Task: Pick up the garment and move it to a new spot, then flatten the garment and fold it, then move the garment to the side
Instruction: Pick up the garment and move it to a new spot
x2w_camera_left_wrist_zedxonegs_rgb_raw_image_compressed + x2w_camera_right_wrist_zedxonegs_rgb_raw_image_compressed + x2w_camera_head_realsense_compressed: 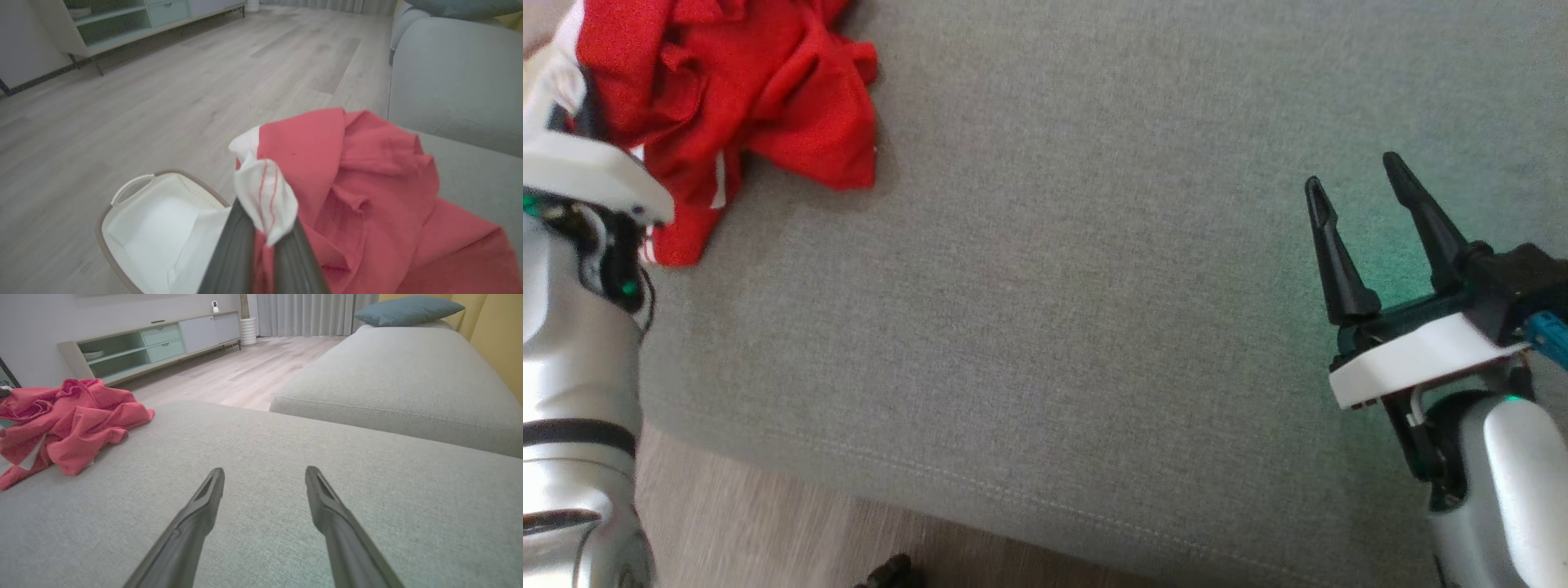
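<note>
- Left fingers (231, 253) are pinching a white-trimmed fold of the red garment (367, 183), above a white basket (131, 184).
- Garment is lying crumpled at the grey sofa cushion's (1054, 310) left edge.
- Right fingers (1335, 253) are standing spread over the cushion, well apart from the garment.

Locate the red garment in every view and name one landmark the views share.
Head view: red garment crumpled upper left on the grey sofa cushion.
Left wrist view: garment centre to lower right, white trim pinched by left gripper.
Right wrist view: garment at the left edge.
Shared landmark: the grey sofa cushion.
</note>
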`<state>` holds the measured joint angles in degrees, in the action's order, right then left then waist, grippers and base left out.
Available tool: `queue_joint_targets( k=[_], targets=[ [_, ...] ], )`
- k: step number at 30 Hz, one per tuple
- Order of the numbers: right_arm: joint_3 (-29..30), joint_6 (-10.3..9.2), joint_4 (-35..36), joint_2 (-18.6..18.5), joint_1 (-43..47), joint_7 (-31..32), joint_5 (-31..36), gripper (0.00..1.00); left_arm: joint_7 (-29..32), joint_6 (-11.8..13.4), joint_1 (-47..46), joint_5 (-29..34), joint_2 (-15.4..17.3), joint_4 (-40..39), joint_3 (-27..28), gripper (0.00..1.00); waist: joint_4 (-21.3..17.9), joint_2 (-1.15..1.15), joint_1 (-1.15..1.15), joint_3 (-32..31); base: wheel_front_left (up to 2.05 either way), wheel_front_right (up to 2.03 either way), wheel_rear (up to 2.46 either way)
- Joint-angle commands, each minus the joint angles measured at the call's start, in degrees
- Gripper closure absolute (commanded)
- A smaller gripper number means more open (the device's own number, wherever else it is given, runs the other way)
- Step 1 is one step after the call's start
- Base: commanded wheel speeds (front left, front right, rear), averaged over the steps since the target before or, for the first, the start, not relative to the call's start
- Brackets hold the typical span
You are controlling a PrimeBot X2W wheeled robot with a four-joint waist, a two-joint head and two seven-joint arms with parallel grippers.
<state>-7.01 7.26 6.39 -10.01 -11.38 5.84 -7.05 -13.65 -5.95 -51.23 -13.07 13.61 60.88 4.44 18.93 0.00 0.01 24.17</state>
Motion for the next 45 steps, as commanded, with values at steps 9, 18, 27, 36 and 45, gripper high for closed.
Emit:
queue_joint_targets(
  k=[9,18,27,36,45],
  targets=[
    [-1.09,0.23,-0.14,3.52,1.52,-3.28,-0.80,0.00,-1.33,3.60,9.48,2.36,3.24,-27.88,2.51,1.00,-2.12,0.00,-0.01,-9.19,0.00,0.00,0.00],
    [-1.48,0.23,-0.16,5.46,2.77,-4.94,-1.45,0.00,0.75,5.87,27.41,3.19,-1.29,-54.58,0.82,1.00,-7.55,0.00,-0.01,-13.59,0.00,0.00,0.00],
    [-1.24,0.23,0.40,6.50,2.42,-6.47,-2.45,0.00,4.56,5.79,37.73,3.83,-6.83,-67.09,-7.10,1.00,-16.17,0.00,-0.01,-12.89,0.00,0.00,0.00],
    [-1.11,0.23,-0.82,7.02,1.67,-8.29,-3.55,0.00,5.74,2.15,33.20,4.63,-9.52,-61.58,-19.26,1.00,-27.94,0.00,-0.01,-9.57,0.00,0.00,0.00],
    [-1.26,0.23,-2.86,7.12,1.08,-10.90,-6.65,0.00,4.67,0.61,21.57,4.15,-10.59,-55.36,-29.88,1.00,-37.24,0.00,-0.01,-3.82,0.00,0.00,0.00]
  ],
)
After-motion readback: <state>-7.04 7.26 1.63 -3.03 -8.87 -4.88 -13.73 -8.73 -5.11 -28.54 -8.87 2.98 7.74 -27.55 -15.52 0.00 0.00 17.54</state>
